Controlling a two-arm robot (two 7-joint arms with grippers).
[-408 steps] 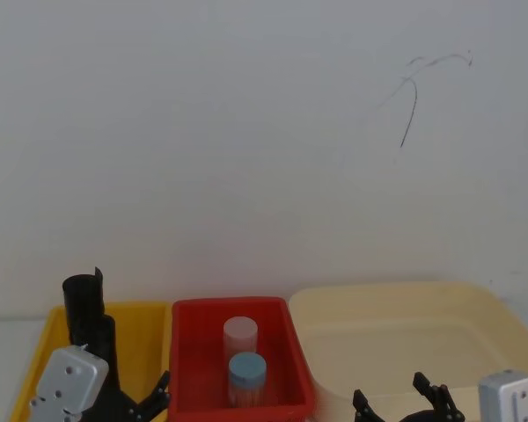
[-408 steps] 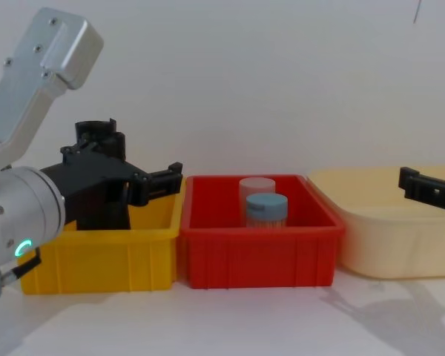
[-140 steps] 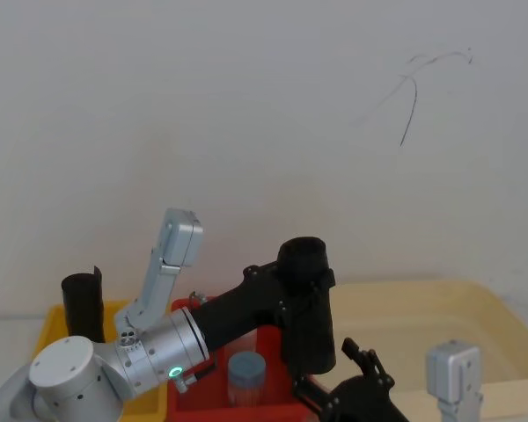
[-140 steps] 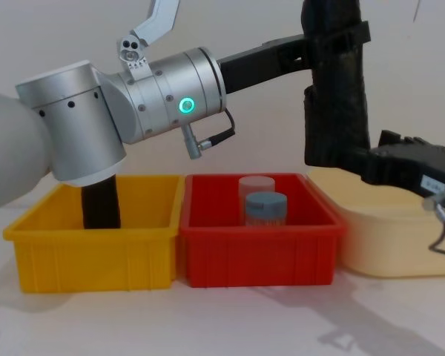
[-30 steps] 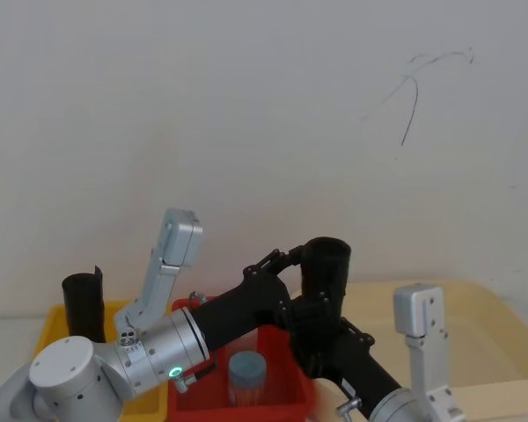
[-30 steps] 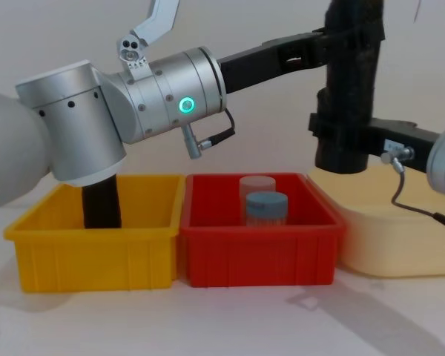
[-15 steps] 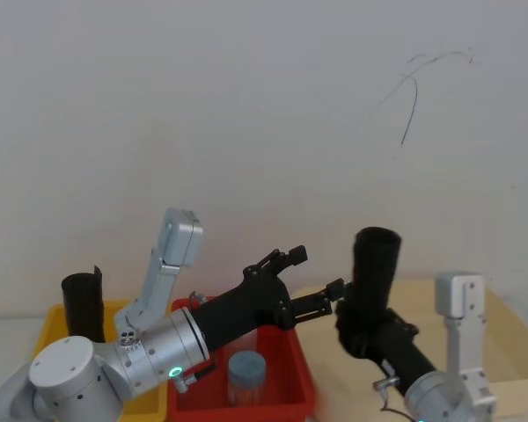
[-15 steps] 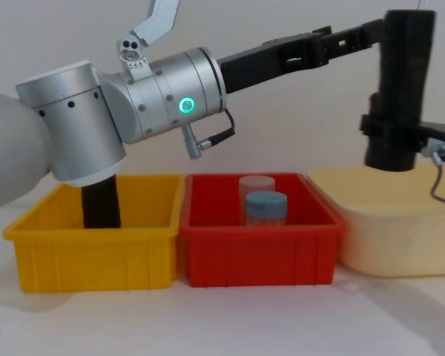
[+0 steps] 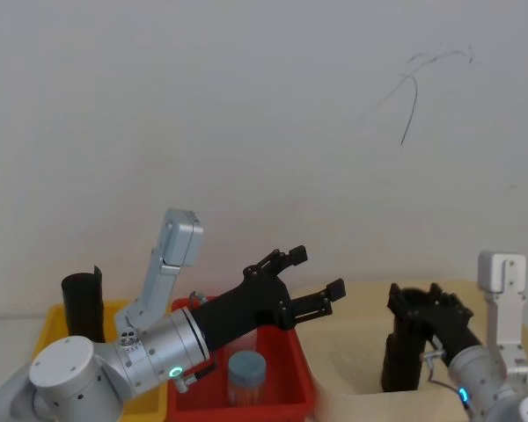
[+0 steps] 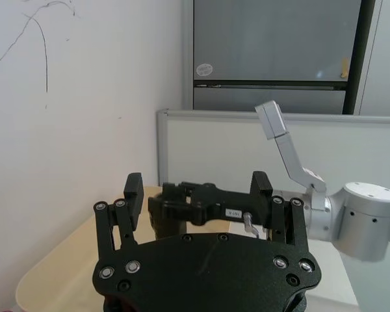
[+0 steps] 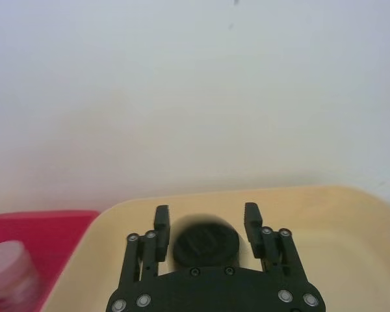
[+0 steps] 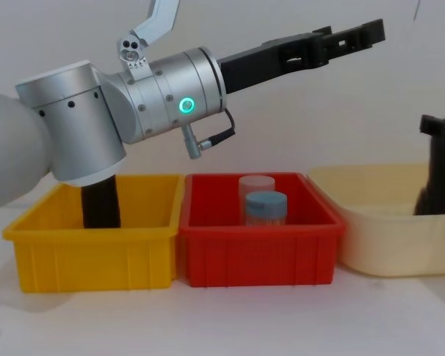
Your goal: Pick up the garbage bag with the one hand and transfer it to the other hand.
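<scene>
Since the frame half a second back, we see the thick, matte black, cylindrical garbage bag (image 9: 399, 356) drop from the air above the cream plastic tub (image 12: 378, 237) to stand inside it, its lower end below the rim, toward the tub's near edge. The right gripper (image 11: 207, 214), on the blue-ringed arm, has come down with it and sits astride the roll's top end; whether it is clamped there or has let go we cannot tell. The left gripper (image 9: 315, 271), on the green-ringed arm, hangs where it was, above the far right corner of the red plastic bin (image 12: 259, 256), its jaws spread apart with nothing between them. We judge the handover itself done, so what matters next is how the bag lies to the right gripper: its long axis stands upright, directly beneath that gripper and well apart from the left one, so the right arm is plainly the nearer. A slimmer black roll (image 9: 84, 303) stands untouched in the yellow plastic bin (image 12: 96, 259).
</scene>
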